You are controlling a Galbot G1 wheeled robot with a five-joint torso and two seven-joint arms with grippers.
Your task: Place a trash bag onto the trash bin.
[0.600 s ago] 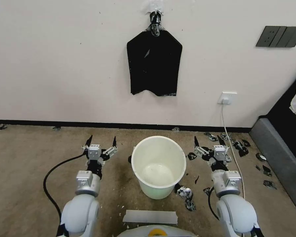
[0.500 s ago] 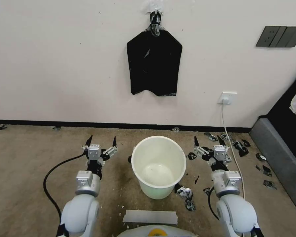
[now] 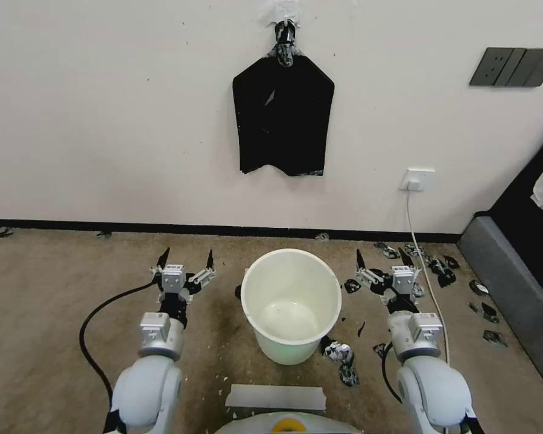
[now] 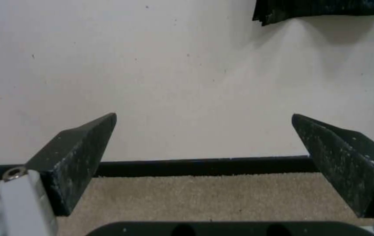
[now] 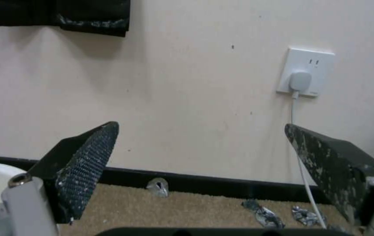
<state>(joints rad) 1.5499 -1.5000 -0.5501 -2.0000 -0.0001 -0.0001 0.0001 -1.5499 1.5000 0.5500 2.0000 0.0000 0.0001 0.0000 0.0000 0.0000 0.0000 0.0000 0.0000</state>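
The bin (image 3: 291, 304) stood upright on the carpet (image 3: 42, 313), mouth up, between the two arms. The left tool (image 3: 186, 258) hovered just beside it on one side and the right tool (image 3: 381, 258) on the other, each with fingers spread wide and pinching nothing. A black bag (image 3: 283, 114) hung flat on the wall (image 3: 102, 120) from a hook (image 3: 285, 30), well above the bin.

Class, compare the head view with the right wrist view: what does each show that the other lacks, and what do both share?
Head view alone: the whole trash bin on the carpet between both open grippers, the left gripper, and the hook holding the trash bag on the wall.
Right wrist view alone: the charger plugged into the wall socket, seen close.
Both: the right gripper, bag, socket.
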